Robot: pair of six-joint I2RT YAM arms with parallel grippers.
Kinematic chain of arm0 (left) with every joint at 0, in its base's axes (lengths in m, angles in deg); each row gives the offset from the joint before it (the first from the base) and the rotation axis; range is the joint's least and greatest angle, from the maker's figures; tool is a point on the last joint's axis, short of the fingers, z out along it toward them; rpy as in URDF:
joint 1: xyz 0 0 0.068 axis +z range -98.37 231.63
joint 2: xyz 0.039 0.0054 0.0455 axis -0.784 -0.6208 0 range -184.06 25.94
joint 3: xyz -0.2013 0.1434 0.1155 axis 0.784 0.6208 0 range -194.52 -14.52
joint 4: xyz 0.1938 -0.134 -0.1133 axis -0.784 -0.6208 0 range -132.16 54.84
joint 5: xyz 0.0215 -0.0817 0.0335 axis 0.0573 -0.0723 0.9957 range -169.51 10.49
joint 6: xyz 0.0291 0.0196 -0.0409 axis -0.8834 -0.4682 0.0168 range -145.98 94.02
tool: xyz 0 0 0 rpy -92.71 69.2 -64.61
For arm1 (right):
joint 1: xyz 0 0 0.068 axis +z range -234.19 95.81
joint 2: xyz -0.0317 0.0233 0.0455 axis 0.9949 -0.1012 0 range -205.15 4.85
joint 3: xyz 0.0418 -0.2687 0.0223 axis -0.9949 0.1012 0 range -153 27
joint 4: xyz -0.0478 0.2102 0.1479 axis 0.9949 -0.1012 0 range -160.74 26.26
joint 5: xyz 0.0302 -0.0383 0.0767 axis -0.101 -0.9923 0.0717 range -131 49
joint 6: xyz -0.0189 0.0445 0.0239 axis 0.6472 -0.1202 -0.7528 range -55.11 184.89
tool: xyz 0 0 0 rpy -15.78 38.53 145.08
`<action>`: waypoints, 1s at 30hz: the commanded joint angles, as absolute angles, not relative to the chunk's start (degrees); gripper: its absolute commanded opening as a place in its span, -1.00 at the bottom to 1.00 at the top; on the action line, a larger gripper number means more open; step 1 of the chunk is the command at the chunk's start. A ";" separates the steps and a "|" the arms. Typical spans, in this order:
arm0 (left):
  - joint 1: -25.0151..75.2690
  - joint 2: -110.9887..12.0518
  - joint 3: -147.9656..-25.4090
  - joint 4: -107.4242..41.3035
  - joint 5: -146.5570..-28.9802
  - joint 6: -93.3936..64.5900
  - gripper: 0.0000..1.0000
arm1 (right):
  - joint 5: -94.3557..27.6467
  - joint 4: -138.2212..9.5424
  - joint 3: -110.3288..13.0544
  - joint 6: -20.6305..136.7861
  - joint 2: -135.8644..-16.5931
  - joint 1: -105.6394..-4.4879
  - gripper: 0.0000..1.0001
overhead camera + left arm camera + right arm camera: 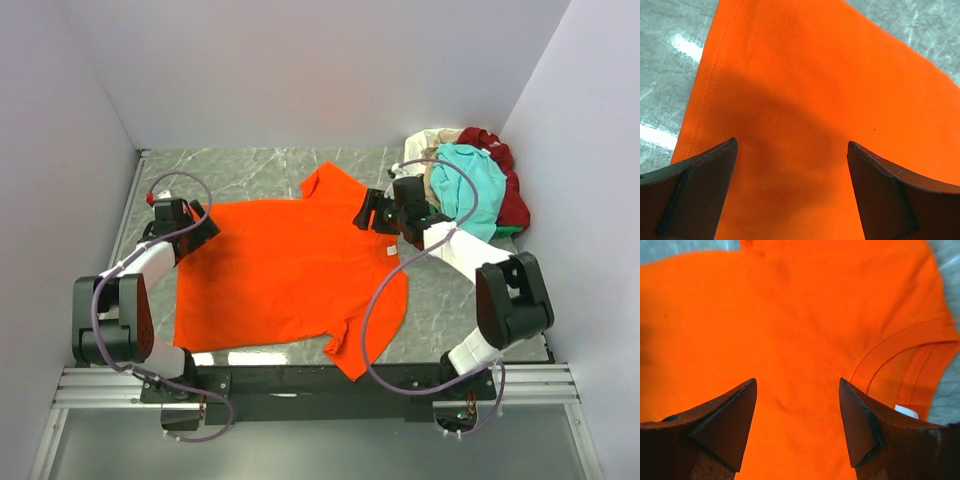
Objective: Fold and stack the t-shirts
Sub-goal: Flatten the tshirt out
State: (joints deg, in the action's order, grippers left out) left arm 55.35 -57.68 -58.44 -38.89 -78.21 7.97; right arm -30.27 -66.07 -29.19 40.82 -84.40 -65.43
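Note:
A bright orange t-shirt (290,265) lies spread flat on the marble table, neck to the right, with a small white label (906,411) at the collar. My left gripper (203,222) is open and empty above the shirt's far-left hem corner (715,75). My right gripper (372,212) is open and empty above the shoulder area next to the collar (900,360). The left wrist view shows open fingers (700,185) over orange cloth. A pile of teal (470,185), dark red (508,190) and cream (430,140) t-shirts lies at the far right corner.
The marble tabletop (260,170) is walled in by white panels at the back and both sides. The pile of shirts sits right behind my right arm. A black rail (300,380) runs along the near edge.

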 commanded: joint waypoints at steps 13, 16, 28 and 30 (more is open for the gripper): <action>57.07 -65.46 -61.27 -35.69 -80.39 7.59 0.93 | -29.74 -66.82 -36.63 39.67 -98.15 -64.86 0.35; 57.16 -67.49 -62.59 -35.87 -80.65 7.42 0.93 | -31.32 -68.22 -38.04 39.23 -100.00 -64.85 0.33; 57.25 -73.81 -68.21 -36.39 -82.14 7.24 0.91 | -32.30 -71.92 -42.79 36.94 -106.24 -67.75 0.34; 57.25 -75.22 -69.62 -36.66 -81.97 7.07 0.91 | -32.12 -72.44 -43.75 36.86 -106.94 -68.28 0.34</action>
State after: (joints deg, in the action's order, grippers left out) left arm 57.01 -72.76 -67.69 -35.59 -80.48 7.67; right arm -31.32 -70.75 -41.49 37.45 -105.38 -66.87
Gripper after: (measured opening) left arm 0.955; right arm 0.670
